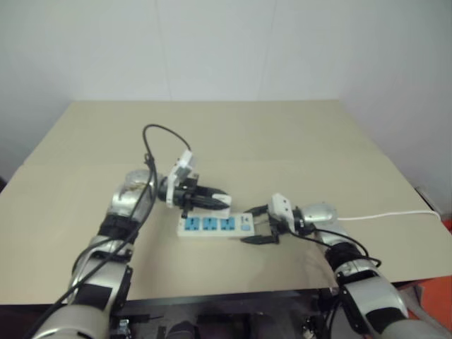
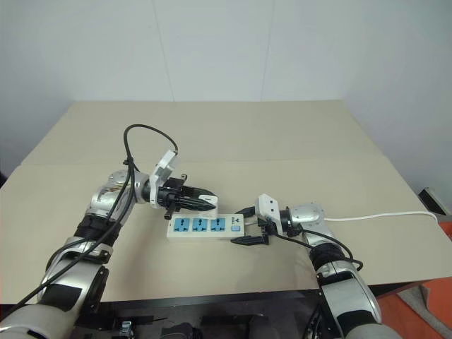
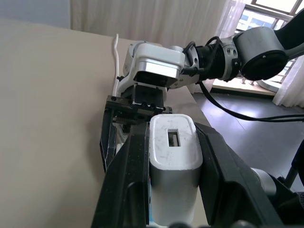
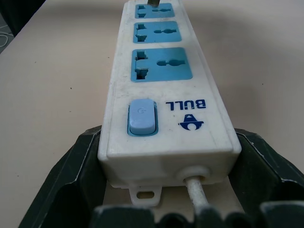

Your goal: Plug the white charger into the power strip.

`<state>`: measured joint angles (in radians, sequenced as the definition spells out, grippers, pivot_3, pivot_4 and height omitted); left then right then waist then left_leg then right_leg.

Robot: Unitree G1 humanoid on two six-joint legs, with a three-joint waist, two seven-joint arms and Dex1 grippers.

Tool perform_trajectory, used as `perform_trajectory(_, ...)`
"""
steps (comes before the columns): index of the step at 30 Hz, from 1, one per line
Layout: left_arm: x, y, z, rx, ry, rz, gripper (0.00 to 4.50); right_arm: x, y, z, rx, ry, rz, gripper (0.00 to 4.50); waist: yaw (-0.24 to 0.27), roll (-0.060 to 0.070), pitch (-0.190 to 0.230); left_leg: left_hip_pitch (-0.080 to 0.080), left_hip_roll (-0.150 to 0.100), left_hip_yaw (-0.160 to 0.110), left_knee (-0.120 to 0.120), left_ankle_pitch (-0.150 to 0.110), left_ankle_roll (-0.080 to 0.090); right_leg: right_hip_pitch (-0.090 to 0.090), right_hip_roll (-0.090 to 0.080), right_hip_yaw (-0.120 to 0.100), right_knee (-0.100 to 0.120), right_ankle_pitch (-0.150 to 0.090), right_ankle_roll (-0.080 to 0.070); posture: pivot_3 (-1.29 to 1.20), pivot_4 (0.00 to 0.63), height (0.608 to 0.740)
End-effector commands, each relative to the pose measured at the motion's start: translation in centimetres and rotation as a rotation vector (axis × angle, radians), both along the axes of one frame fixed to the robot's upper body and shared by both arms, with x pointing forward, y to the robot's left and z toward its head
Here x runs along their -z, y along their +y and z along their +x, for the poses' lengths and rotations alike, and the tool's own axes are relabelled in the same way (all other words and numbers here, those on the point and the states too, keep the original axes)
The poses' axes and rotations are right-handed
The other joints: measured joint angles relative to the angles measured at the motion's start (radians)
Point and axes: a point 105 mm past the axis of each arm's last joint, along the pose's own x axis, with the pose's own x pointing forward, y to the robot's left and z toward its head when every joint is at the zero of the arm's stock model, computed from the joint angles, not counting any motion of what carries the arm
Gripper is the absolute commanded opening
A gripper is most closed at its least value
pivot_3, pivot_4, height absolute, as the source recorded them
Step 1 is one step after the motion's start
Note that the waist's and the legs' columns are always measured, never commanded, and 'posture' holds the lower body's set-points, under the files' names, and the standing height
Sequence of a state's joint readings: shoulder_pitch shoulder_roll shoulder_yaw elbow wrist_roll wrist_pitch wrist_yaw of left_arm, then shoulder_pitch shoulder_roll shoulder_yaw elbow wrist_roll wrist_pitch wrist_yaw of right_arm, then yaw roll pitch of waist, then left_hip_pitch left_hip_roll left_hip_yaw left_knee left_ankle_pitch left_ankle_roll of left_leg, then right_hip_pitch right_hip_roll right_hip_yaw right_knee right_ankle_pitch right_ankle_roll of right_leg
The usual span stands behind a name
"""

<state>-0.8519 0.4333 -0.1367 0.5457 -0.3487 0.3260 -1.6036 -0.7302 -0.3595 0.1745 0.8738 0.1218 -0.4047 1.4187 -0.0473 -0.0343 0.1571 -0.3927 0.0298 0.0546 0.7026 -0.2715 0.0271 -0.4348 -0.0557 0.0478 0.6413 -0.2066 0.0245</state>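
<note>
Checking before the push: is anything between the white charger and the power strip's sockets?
Nothing visible. The left gripper holds the white charger just above the power strip, whose blue sockets lie uncovered.

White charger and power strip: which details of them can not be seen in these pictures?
- White charger: its prongs are hidden in the left wrist view by its own body and the left gripper.
- Power strip: its far end is cut off by the right wrist view's edge.
- Cord: it runs off the left eye view's edge.
</note>
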Motion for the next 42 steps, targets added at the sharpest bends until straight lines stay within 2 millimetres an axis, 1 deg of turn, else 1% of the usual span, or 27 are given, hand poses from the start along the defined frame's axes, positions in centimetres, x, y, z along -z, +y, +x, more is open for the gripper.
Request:
perform_trajectory(1, -0.4, -0.6, 0.1, 0.015, -0.049, 0.019, 1.02, 0.7, -0.2, 0.1, 0.014, 0.040, -0.050, 3.42, 0.000, 0.000, 0.000, 0.001, 0.000, 0.000, 0.000, 0.000, 0.000, 0.001, 0.000, 0.000, 0.000, 0.000, 0.000, 0.00, 0.150, 0.740)
perform_trajectory(9, 0.3, -1.2, -0.2, 0.033, -0.059, 0.039, 1.02, 0.9, -0.2, 0.2, 0.021, 0.064, -0.060, 3.42, 0.001, 0.000, 0.000, 0.008, 0.000, 0.000, -0.001, 0.000, 0.000, 0.009, 0.000, 0.000, -0.002, 0.000, 0.000, 0.00, 0.150, 0.740)
perform_trajectory(15, 1.0, -1.4, -0.4, 0.054, -0.063, 0.067, 1.02, 1.1, -0.1, 0.2, 0.025, 0.060, -0.065, 3.42, 0.001, 0.000, 0.000, 0.009, 0.000, 0.000, -0.001, 0.000, 0.000, 0.010, 0.000, 0.000, -0.002, 0.000, 0.000, 0.00, 0.150, 0.740)
perform_trajectory(26, 2.5, -1.8, 0.5, 0.008, 0.009, 0.056, 1.02, 1.2, 0.0, 0.2, 0.033, 0.063, -0.063, 3.42, 0.001, 0.000, 0.000, 0.011, 0.000, 0.000, -0.001, 0.000, 0.000, 0.011, 0.000, 0.000, -0.004, -0.001, 0.000, 0.00, 0.150, 0.740)
perform_trajectory(31, 2.9, -1.9, 0.9, -0.015, 0.016, 0.051, 1.02, 1.3, 0.0, 0.2, 0.036, 0.065, -0.062, 3.42, 0.000, 0.000, 0.000, 0.013, 0.000, 0.000, -0.001, 0.000, 0.000, 0.012, 0.000, 0.000, -0.003, -0.001, 0.000, 0.00, 0.150, 0.740)
perform_trajectory(38, 3.3, -1.6, 0.8, 0.003, 0.017, 0.080, 1.02, 1.4, -0.1, 0.1, 0.038, 0.066, -0.065, 3.42, -0.001, 0.000, 0.000, 0.013, 0.000, 0.000, -0.002, 0.000, 0.000, 0.012, 0.000, 0.001, -0.004, -0.001, 0.000, 0.00, 0.150, 0.740)
perform_trajectory(42, 3.5, -1.4, 0.6, 0.011, -0.020, 0.085, 1.02, 1.4, 0.0, 0.1, 0.038, 0.063, -0.064, 3.42, -0.002, 0.000, 0.000, 0.013, 0.000, -0.001, -0.002, 0.000, 0.000, 0.012, 0.000, 0.001, -0.004, -0.001, 0.000, 0.00, 0.150, 0.740)
